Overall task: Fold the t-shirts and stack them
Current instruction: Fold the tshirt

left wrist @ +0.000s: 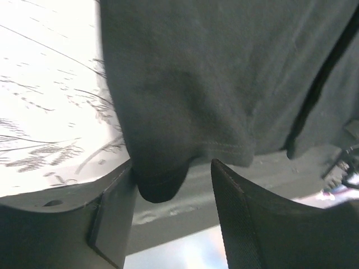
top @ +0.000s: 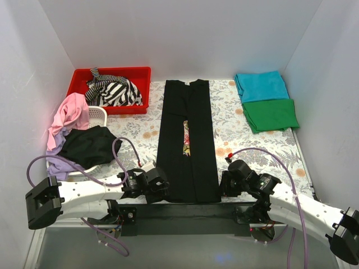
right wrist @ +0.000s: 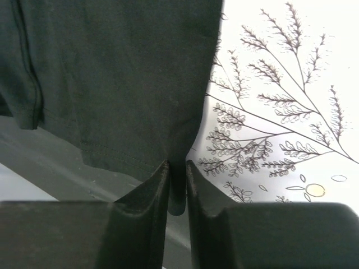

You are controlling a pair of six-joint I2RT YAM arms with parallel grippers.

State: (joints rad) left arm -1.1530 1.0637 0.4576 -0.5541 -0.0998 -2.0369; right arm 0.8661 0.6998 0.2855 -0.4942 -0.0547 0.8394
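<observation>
A black t-shirt (top: pixel 175 140) with a rose print (top: pixel 186 139) lies folded into a long strip down the middle of the table. My left gripper (top: pixel 160 188) is at its near left corner. In the left wrist view the gripper (left wrist: pixel 173 168) is open, and the shirt's corner (left wrist: pixel 162 185) hangs between the jaws against the left finger. My right gripper (top: pixel 224 184) is at the near right corner. In the right wrist view it (right wrist: pixel 178 165) is shut on the black hem (right wrist: pixel 112 151). Folded teal (top: pixel 261 86) and green (top: pixel 271 115) shirts lie at the far right.
A red bin (top: pixel 78 75) at the far left holds a striped shirt (top: pixel 115 91). A white basket (top: pixel 100 115) at the left carries pink (top: pixel 70 115), black (top: pixel 87 145) and lilac (top: pixel 61 165) shirts. The floral tablecloth (top: pixel 140 131) ends at the near edge behind my grippers.
</observation>
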